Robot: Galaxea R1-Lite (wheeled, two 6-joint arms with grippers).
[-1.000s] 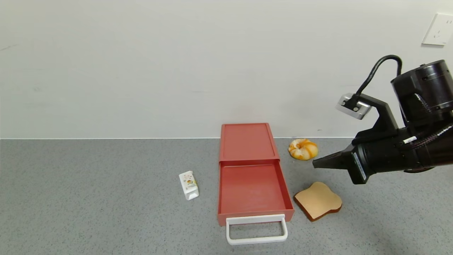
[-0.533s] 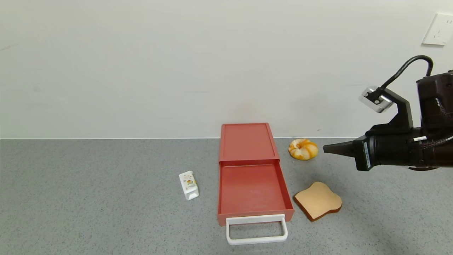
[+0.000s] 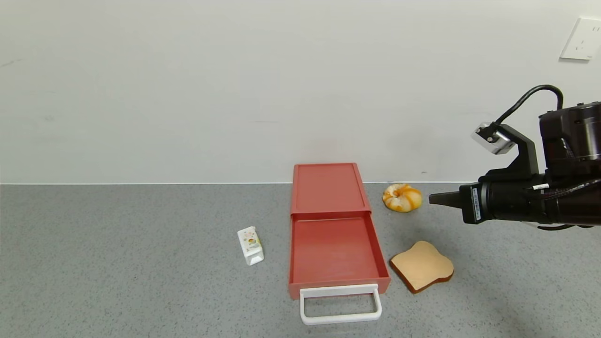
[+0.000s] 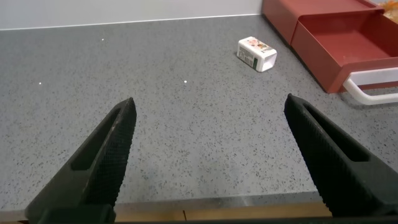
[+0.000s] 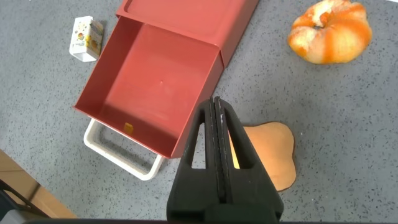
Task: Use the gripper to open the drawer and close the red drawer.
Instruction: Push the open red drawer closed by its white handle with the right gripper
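the drawer (image 3: 334, 251) stands pulled out of its red box (white handle (image 3: 340, 304) nearest the robot), mid-table. the right gripper (image 3: 434, 198) hangs right of it near the bun (image 3: 402, 197), fingers pressed together, holding nothing. the left gripper (image 4: 208, 152) is spread wide over bare table.

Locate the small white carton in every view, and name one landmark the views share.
Head view: the small white carton lies on the counter, on the robot's left of the open red drawer.
Left wrist view: the carton lies beyond the open left gripper, near the drawer.
Right wrist view: the carton sits beside the drawer.
Shared landmark: the drawer's white loop handle.
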